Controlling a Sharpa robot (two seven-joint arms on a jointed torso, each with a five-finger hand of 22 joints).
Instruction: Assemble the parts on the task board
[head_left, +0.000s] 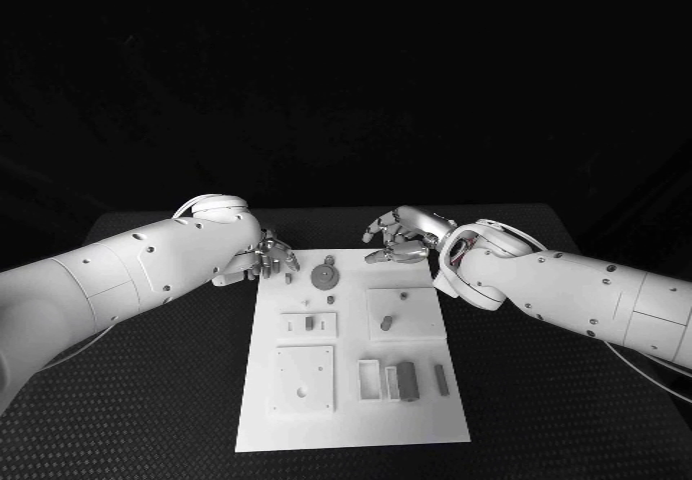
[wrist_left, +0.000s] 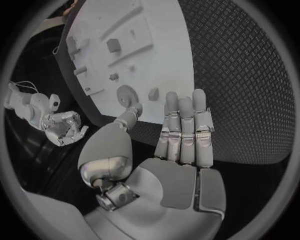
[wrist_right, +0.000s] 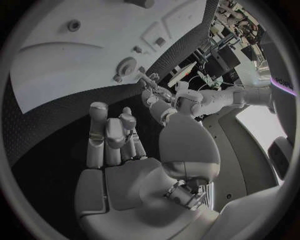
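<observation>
Small grey parts (head_left: 408, 380) lay scattered over the white rectangular task board (head_left: 353, 425) on the black counter (head_left: 548, 400). Left hand (head_left: 268, 260) hovered by the board's far corner, fingers straight, holding nothing. Right hand (head_left: 401, 238) hung beyond the far edge, fingers loosely curled, empty.

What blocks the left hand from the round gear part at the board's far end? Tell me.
Nothing visible. The left hand hovers at the task board's far left edge, holding nothing; the round gear part lies just beside it, with bare board between.
</observation>
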